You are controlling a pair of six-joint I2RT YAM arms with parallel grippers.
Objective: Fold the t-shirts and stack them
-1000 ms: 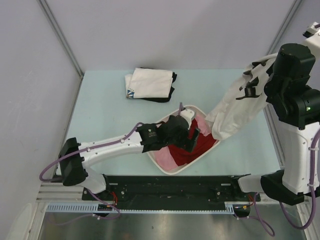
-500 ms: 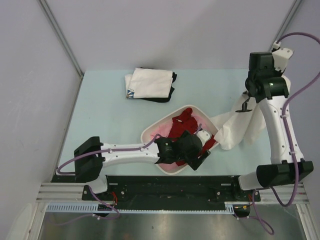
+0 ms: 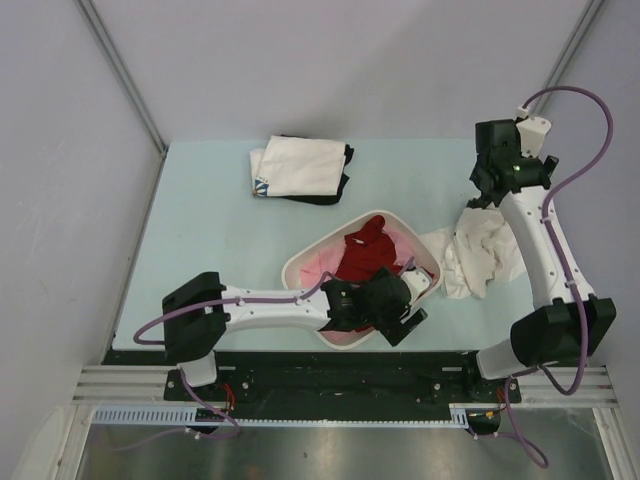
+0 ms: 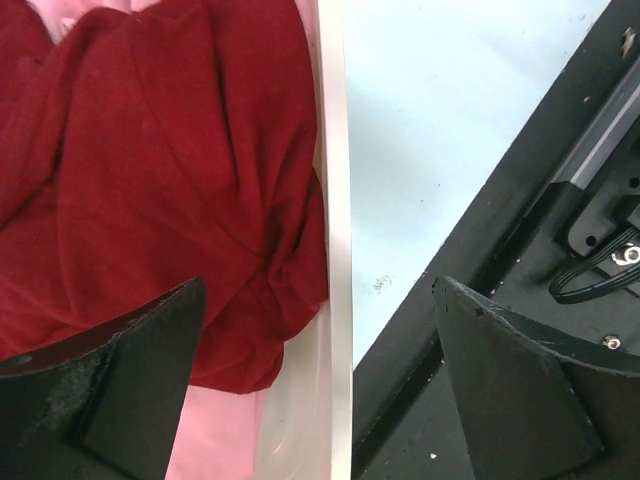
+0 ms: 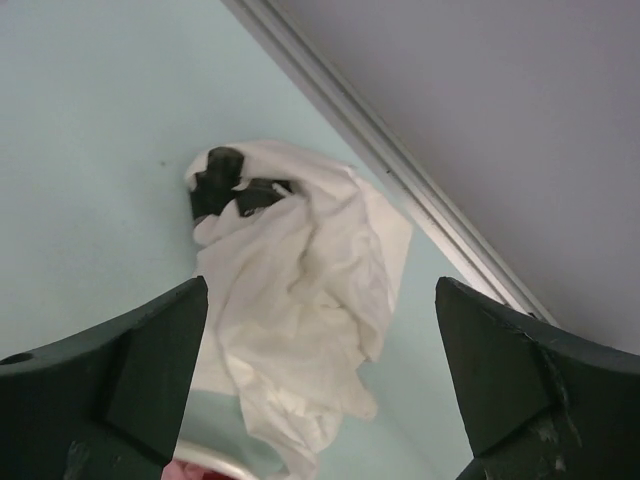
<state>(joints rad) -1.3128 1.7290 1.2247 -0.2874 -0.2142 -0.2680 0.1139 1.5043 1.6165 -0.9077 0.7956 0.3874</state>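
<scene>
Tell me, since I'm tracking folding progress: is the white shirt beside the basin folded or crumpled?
Crumpled. The white shirt lies in a loose wrinkled heap right of the basin, unlike the flat folded stack farther back.

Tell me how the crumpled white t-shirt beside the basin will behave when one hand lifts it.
The white t-shirt lies in loose, rumpled folds, so it will probably hang limp and unfurl rather than hold shape. It looks thin, so likely light. One edge seems to touch the basin, so it may drag there.

Even soft lighting, faint shadows, no glare, near wrist-view fingers blurred
</scene>
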